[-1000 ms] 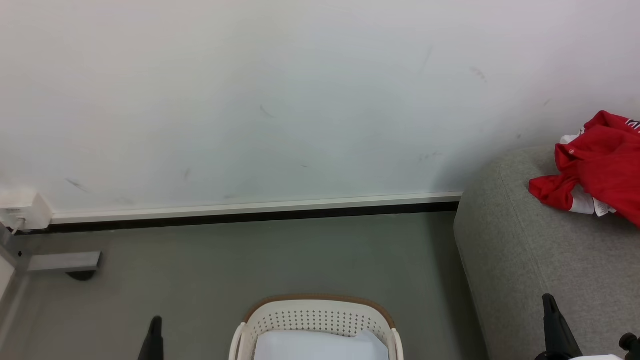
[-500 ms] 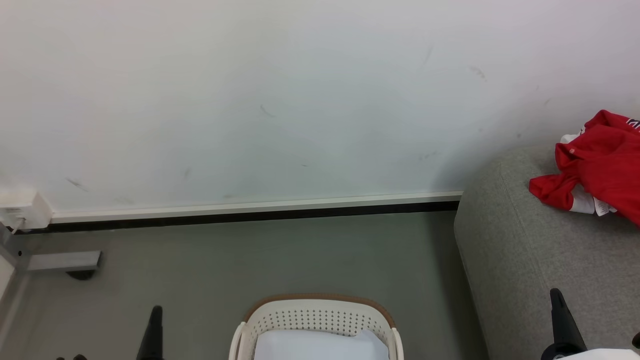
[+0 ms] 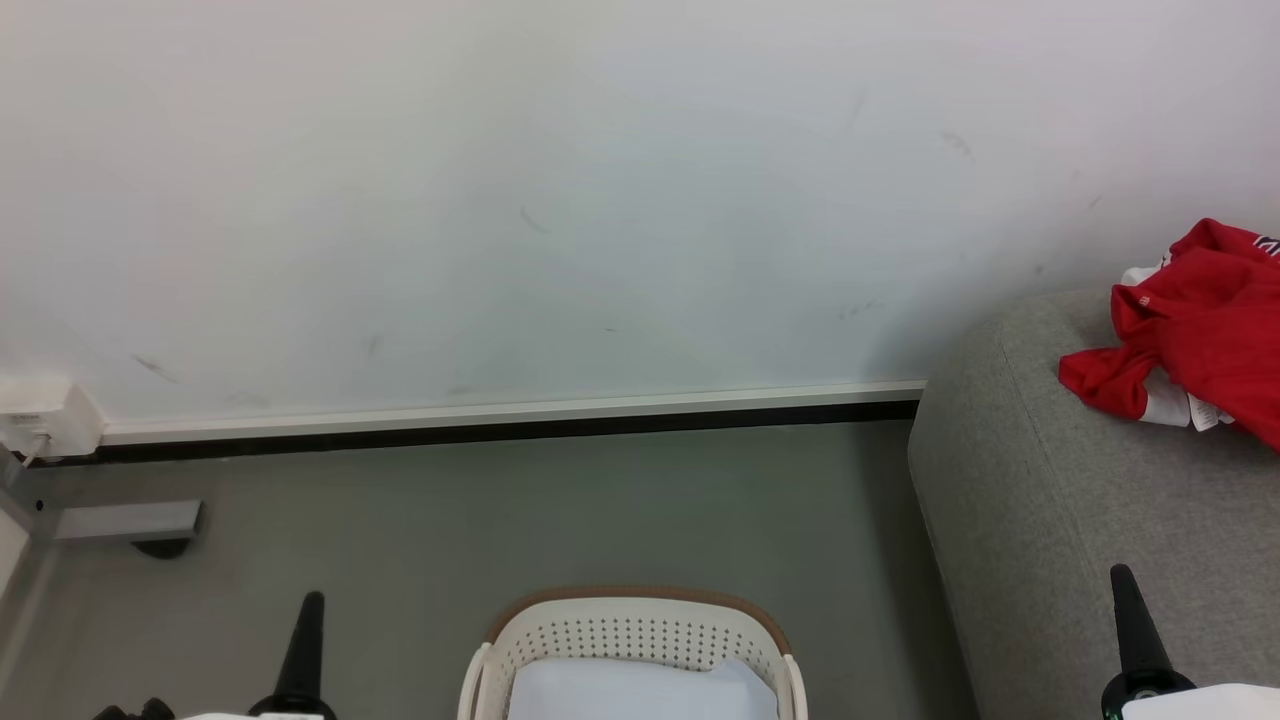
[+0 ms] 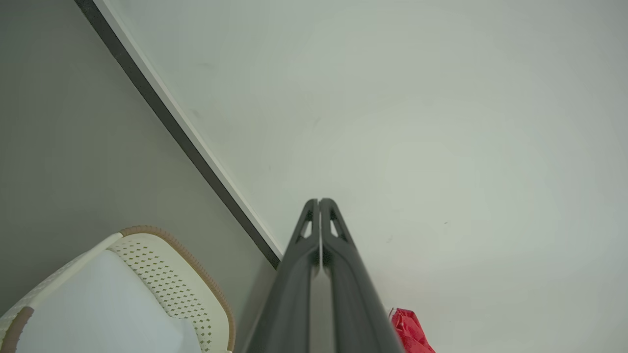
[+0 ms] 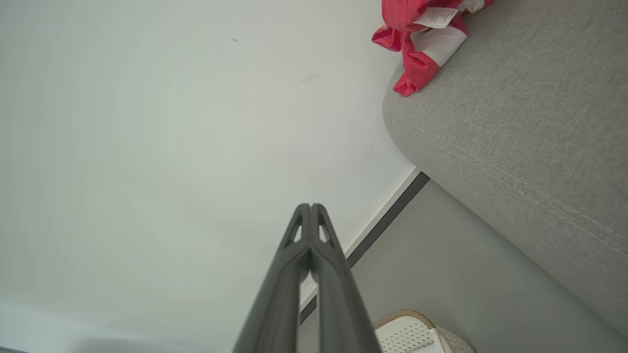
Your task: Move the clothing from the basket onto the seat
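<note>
The red and white clothing (image 3: 1205,330) lies crumpled on the grey seat (image 3: 1060,500) at the right; it also shows in the right wrist view (image 5: 422,29) and as a red scrap (image 4: 409,333) in the left wrist view. The cream basket (image 3: 630,640) with a brown rim stands on the floor at the bottom centre, holding a plain pale pad (image 3: 635,690). My left gripper (image 3: 308,600) rises left of the basket, shut and empty, its fingers pressed together (image 4: 319,202). My right gripper (image 3: 1122,575) stands in front of the seat, shut and empty (image 5: 310,206).
A white wall (image 3: 560,200) with a white and black baseboard (image 3: 500,420) runs behind the grey floor (image 3: 500,520). A white box (image 3: 45,420) and a grey metal foot (image 3: 130,522) sit at the far left.
Both grippers have risen a little further into the head view, the right one drifting slightly right. Clothing, basket and seat have not moved.
</note>
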Available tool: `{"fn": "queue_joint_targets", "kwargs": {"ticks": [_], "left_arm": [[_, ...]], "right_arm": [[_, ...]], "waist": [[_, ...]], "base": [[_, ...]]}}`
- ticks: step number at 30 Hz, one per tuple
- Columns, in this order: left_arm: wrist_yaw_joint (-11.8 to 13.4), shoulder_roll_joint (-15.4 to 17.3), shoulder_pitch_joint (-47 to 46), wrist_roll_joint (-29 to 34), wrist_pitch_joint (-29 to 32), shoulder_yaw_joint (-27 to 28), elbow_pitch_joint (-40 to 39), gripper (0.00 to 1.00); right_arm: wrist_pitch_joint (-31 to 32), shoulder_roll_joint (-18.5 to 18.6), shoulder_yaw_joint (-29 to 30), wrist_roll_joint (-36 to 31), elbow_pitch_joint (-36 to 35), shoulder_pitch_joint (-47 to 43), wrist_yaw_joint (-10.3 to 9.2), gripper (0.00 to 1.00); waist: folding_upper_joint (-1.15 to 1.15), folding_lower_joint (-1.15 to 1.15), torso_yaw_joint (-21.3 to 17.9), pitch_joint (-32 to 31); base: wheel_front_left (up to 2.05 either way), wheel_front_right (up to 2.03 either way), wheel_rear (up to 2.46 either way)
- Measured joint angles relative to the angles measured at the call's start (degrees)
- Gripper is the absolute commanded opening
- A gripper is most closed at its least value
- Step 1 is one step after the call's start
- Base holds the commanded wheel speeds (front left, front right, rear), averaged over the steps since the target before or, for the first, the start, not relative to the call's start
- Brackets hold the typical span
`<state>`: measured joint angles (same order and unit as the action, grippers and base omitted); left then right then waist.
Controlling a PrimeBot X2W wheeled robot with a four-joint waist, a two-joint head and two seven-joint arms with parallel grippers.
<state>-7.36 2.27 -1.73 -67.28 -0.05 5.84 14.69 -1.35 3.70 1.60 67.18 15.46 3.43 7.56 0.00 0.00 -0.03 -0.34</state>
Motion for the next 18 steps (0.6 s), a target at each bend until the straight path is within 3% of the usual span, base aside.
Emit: {"fn": "queue_joint_targets", "kwargs": {"ticks": [18], "left_arm": [[0.0,0.14,-1.55,-9.5,2.53,0.25,-0.21,0.0]], "right_arm": [[2.54,0.02,1.22,9.7,-0.57,0.99,0.0,0.0]], "waist": [[0.0,0.0,0.01,0.17]], "base": [[0.0,0.0,0.0]]}}
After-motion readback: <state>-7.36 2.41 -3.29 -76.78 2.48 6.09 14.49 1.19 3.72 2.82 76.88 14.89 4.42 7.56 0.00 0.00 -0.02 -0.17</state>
